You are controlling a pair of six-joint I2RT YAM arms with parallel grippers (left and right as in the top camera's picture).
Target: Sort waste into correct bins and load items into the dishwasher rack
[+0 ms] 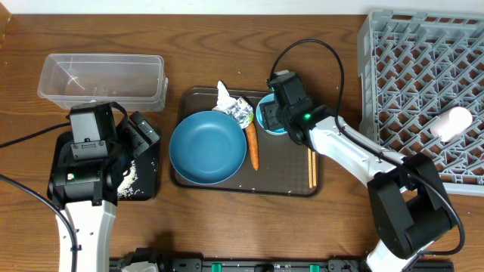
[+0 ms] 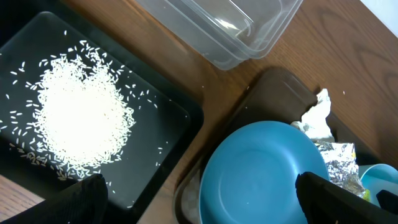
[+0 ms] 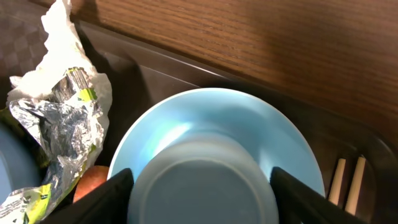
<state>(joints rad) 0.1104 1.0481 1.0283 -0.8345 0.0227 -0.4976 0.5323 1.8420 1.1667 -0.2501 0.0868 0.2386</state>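
Observation:
My right gripper [image 1: 277, 113] [image 3: 200, 194] is closing on the pale-blue cup [image 3: 199, 183], which stands in the small light-blue bowl [image 3: 211, 112] [image 1: 264, 117] on the brown tray. The crumpled wrapper [image 1: 236, 108] [image 3: 62, 118] and the carrot [image 1: 253, 147] [image 3: 90, 182] lie left of it, the chopsticks [image 1: 311, 168] [image 3: 347, 180] to its right. The wide blue bowl [image 1: 208, 147] [image 2: 261, 174] is empty. My left gripper [image 1: 144, 132] [image 2: 205, 200] is open and empty between the bowl and the black tray [image 2: 155, 124], which holds rice [image 2: 81, 112] [image 1: 128, 177].
The clear tub [image 1: 102, 75] [image 2: 211, 25] stands empty at the back left. The grey rack [image 1: 408, 68] fills the right side, with a white cup [image 1: 451, 123] lying in it. The brown tray [image 1: 287, 177] sits mid-table.

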